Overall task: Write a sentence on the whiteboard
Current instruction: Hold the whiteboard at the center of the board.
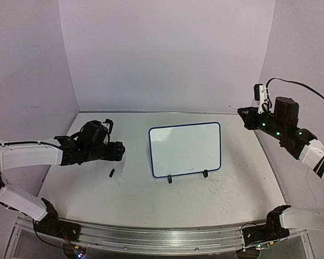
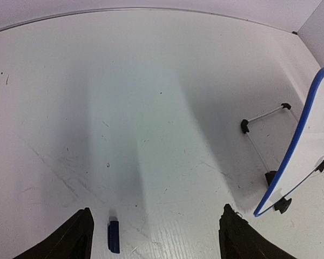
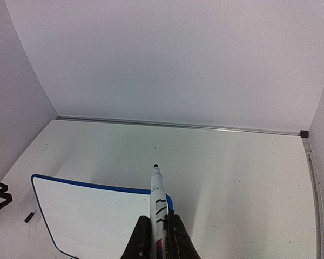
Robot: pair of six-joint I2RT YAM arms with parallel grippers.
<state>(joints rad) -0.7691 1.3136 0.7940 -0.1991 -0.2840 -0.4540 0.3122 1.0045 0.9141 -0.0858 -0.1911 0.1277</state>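
Right gripper [image 3: 157, 238]: we recorded it closed on a white marker [image 3: 157, 202], barrel clamped between the fingers, dark tip bare and pointing away from the wrist. It was raised off the table, above and to the right of the whiteboard [image 1: 186, 148], well apart from its face.

Left gripper [image 2: 156, 237]: we noted the jaws spread wide and holding nothing, low over the table [image 1: 151, 189] to the left of the whiteboard, near it but not touching.

Marker cap [image 2: 114, 236]: small, dark blue, lying on the table left of the whiteboard, between the left gripper's fingers as the wrist view showed it.

Whiteboard: blue-framed, propped on its black feet and wire stand [image 2: 263, 114], tilted back, near the middle of the table. We found its face blank; no sentence was on it yet.

Step in hand, in our judgement: marker uncapped and held, writing not begun. The next move called for bringing the tip down and leftward to the upper left of the whiteboard, meeting the tilted face lightly, since a hard press could tip the whiteboard on its stand.
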